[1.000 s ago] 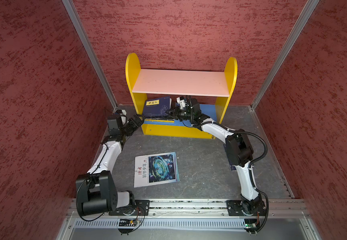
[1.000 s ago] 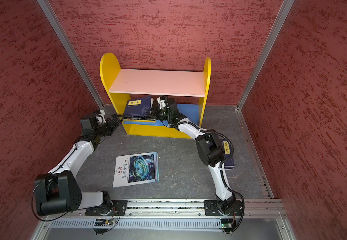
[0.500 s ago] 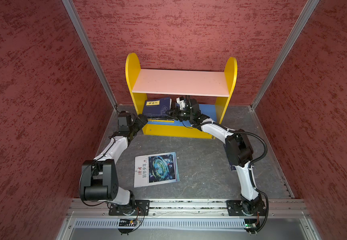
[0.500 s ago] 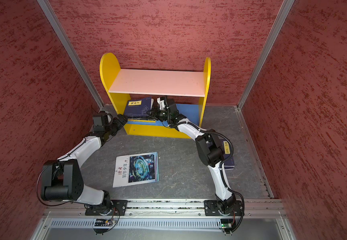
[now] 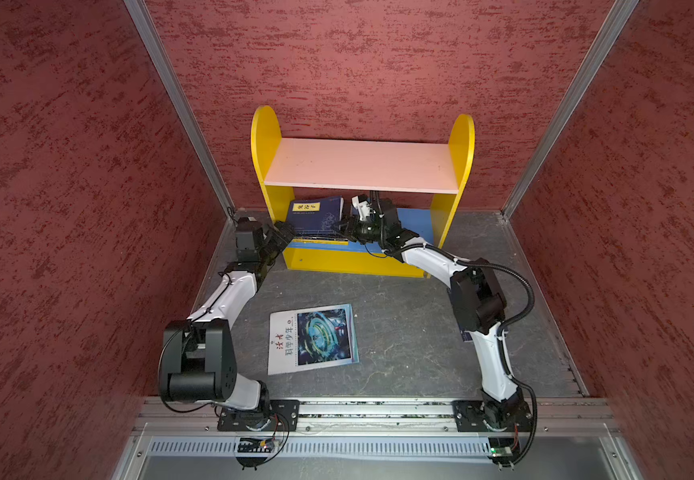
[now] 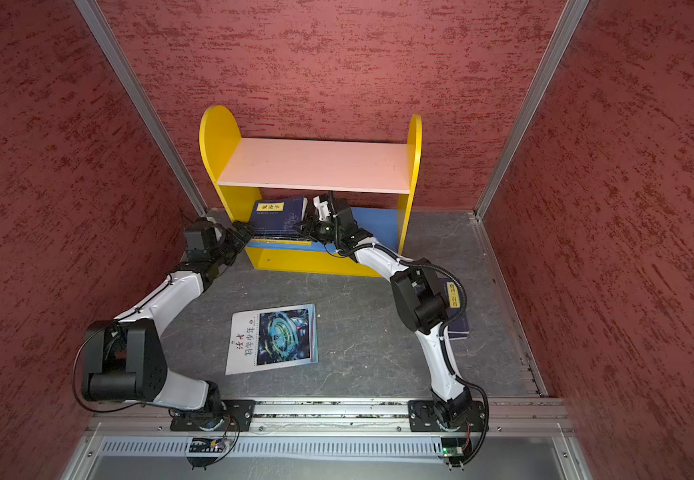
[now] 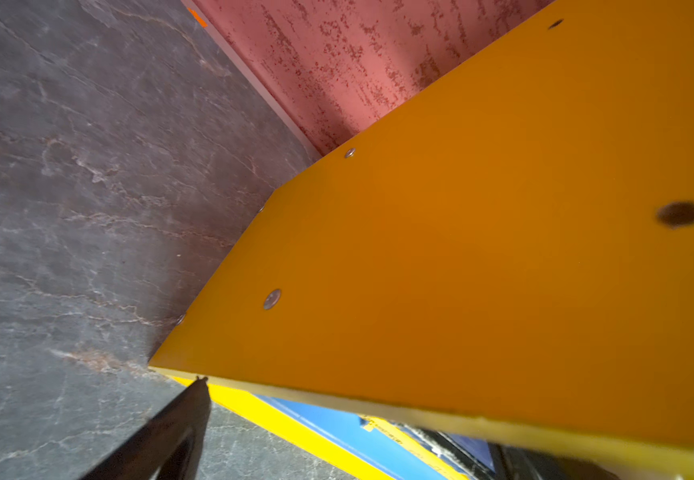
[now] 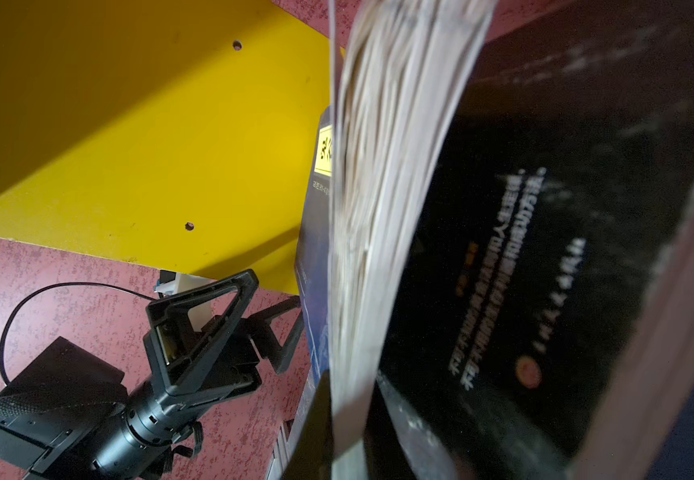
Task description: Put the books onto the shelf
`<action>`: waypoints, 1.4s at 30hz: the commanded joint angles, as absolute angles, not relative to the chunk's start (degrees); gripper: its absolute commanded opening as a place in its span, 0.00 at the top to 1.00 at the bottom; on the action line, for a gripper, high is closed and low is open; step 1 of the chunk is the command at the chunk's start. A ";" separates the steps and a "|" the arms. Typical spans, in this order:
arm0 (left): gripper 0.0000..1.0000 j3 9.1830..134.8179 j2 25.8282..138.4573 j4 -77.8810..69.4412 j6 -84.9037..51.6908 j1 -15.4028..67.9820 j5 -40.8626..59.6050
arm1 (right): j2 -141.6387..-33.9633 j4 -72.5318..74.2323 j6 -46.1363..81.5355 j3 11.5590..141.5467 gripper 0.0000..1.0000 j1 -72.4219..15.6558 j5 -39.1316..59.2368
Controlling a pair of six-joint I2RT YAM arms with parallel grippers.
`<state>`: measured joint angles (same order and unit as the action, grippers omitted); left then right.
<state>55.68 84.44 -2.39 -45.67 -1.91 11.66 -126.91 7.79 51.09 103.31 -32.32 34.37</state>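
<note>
The shelf (image 5: 362, 164) (image 6: 316, 164) stands against the back wall. On its blue lower board, at the left, a navy book with a yellow label (image 5: 315, 212) (image 6: 279, 214) tilts up over other books (image 5: 316, 240) lying flat. My right gripper (image 5: 344, 226) (image 8: 349, 399) is shut on that navy book's page edge, beside a black book (image 8: 545, 249). My left gripper (image 5: 285, 233) (image 6: 243, 232) is open at the shelf's front left corner; one finger (image 7: 179, 424) shows by the yellow side panel (image 7: 461, 249). A white magazine (image 5: 312, 338) lies on the floor. Another navy book (image 6: 455, 309) lies under my right arm.
Red textured walls close in at the left, back and right, and the shelf's left side stands near the corner post (image 5: 195, 137). The floor is dark grey stone-patterned (image 5: 399, 332). A metal rail (image 5: 378, 409) carrying both arm bases runs along the front.
My left gripper has turned a little at the shelf's front left corner. The right gripper has not moved; the tilted navy book has sunk slightly.
</note>
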 commanded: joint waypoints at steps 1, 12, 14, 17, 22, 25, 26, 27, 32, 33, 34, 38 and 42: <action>0.01 57.10 86.49 -2.93 -47.30 -1.77 11.78 | -127.52 4.36 47.46 101.77 0.93 -33.97 34.77; 0.01 59.67 90.48 10.76 -48.72 -0.46 5.00 | -127.87 3.35 47.07 102.22 0.89 -33.95 34.69; 0.01 59.75 90.55 12.33 -49.09 -0.48 3.91 | -127.60 2.07 46.70 102.17 0.80 -33.97 33.79; 0.01 59.34 90.28 13.36 -49.44 -0.40 3.25 | -126.77 -0.86 45.11 102.87 0.66 -33.68 30.94; 0.01 58.62 89.99 13.23 -50.18 -0.40 3.46 | -125.50 -2.52 44.40 103.66 0.54 -32.42 29.14; 0.01 58.74 89.99 12.97 -50.26 -0.18 3.60 | -125.66 -3.80 44.22 104.86 0.53 -31.95 28.03; 0.01 58.80 90.00 12.94 -50.21 -0.18 3.60 | -125.72 -4.36 44.17 105.24 0.53 -31.91 27.31; 0.00 58.93 89.96 12.95 -50.25 -0.11 3.51 | -125.68 -5.12 44.05 105.75 0.53 -31.97 26.41; 0.01 59.09 89.91 12.94 -50.25 -0.18 3.86 | -125.43 -10.52 43.53 108.41 0.52 -31.56 20.34; 0.01 59.08 89.98 12.78 -50.23 -0.16 4.02 | -125.33 -11.15 43.43 108.70 0.54 -31.55 19.41; 0.01 58.99 90.00 12.74 -50.31 -0.15 4.09 | -125.38 -11.27 43.28 108.89 0.55 -31.50 19.46; 0.01 58.92 90.00 12.31 -50.52 -0.08 4.46 | -126.45 -10.77 43.56 110.25 0.66 -31.54 21.38; 0.01 58.85 89.79 12.01 -50.56 -0.07 4.72 | -126.78 -10.80 43.79 110.26 0.71 -31.55 20.75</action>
